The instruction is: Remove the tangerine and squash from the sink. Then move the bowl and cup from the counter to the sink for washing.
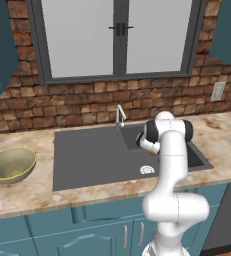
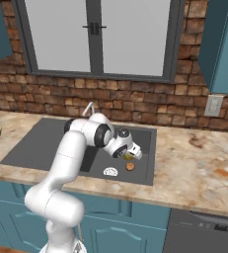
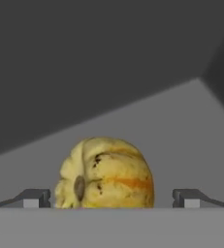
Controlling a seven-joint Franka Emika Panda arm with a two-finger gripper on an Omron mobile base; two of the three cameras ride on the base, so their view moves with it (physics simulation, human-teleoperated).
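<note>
Squash (image 3: 106, 173), pale yellow-green, ribbed, with an orange streak and a dark stem scar, lies on the floor of the sink (image 2: 46, 143) basin, and we see it between the spread fingertips (image 3: 36, 197) of our claw (image 3: 111, 198), which stands open with room on both sides. Basin walls rise behind it. The tangerine (image 2: 130, 167) sits near the white drain (image 2: 110, 171). On the table (image 1: 17, 197) left of the sink rests the bowl (image 1: 10, 164).

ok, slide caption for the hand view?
Open gripper straddling the squash on the sink floor.
</note>
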